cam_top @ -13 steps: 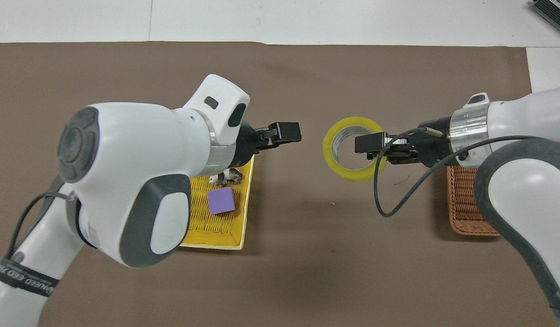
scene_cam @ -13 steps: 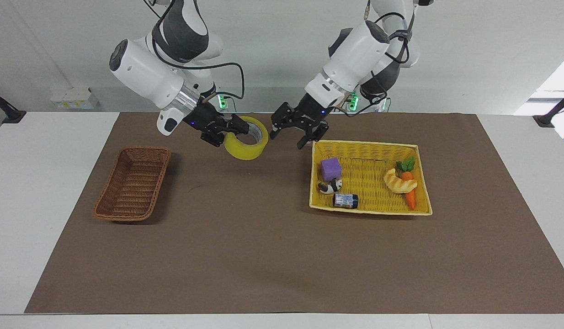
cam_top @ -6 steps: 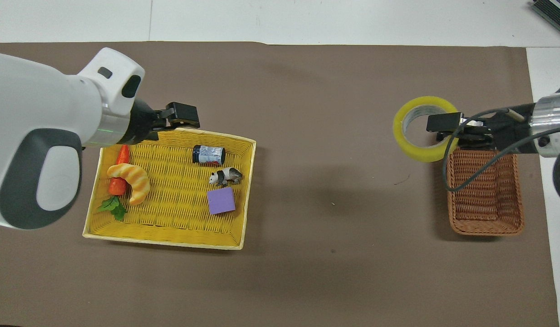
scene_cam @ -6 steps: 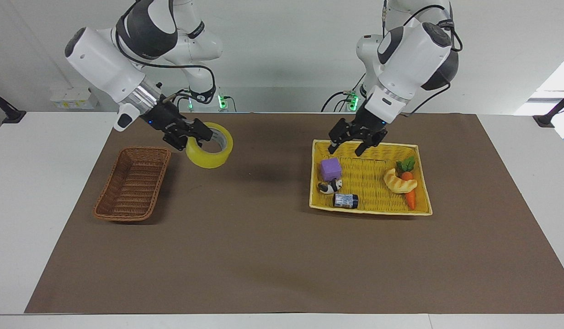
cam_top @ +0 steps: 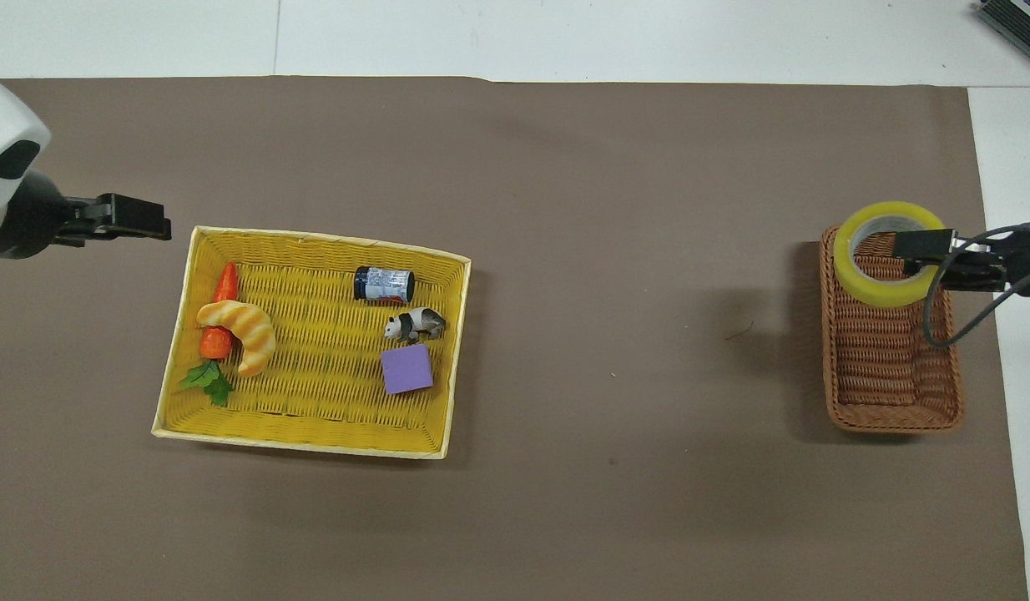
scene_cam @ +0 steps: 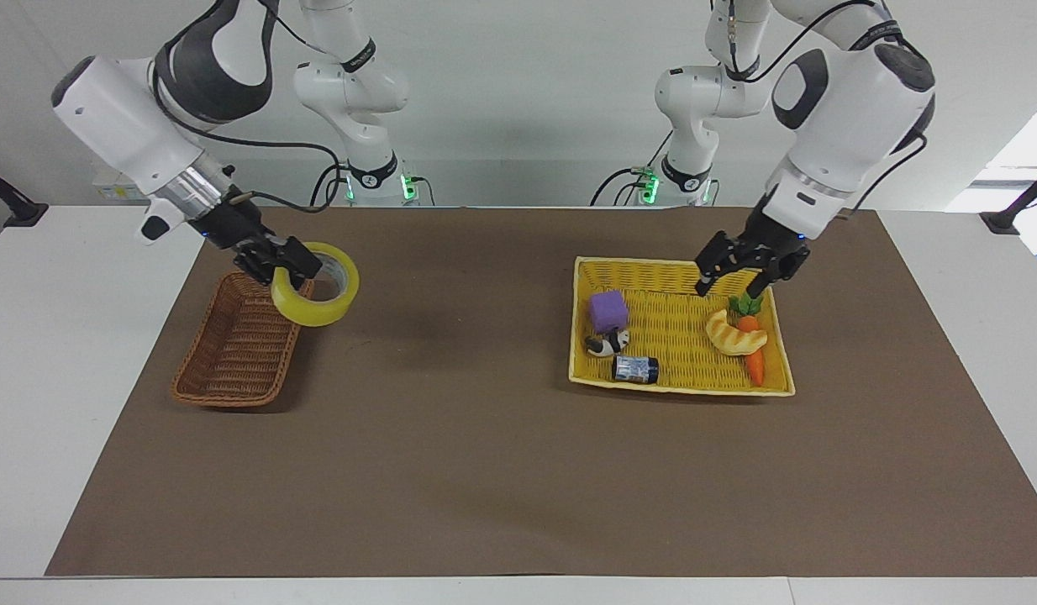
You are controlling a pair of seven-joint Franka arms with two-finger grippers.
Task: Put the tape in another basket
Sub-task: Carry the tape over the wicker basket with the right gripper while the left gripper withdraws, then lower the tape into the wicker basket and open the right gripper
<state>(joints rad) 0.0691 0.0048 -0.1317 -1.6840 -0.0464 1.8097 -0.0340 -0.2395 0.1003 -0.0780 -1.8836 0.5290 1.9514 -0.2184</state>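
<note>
We begin at the right arm's end of the desk (scene_cam: 485, 470). The right end effector (scene_cam: 287, 265) pinches the tape (scene_cam: 317, 296) through its wall, one finger inside the core and the other pressed against the outer face. The tape hangs in the air with its hole tilted up, over one short end of the basket (scene_cam: 233, 370).

We judge the roll to be light and stiff, a ring that will not give under the fingers. Its yellowish outer wrap looks smooth and glossy, so it could slip or pivot about a narrow pinch. The wall between core and outer face seems the best place to hold it, as it is held here. The basket is narrow, so the roll will probably have to be let go low and well inside the rim.

How much air lies between the tape and the rim we cannot tell. The facing view shows the roll overlapping only the basket's corner, while from overhead it reaches out past the rim at the short end. The inner finger is partly hidden by the ring, and the right arm is cut off at the edge of the overhead view.

At the left arm's end, the left end effector (scene_cam: 750, 273) moves away with fingers spread, empty, off to the side of the yellow basket (scene_cam: 670, 267). Overhead, most of that arm is out of frame.
</note>
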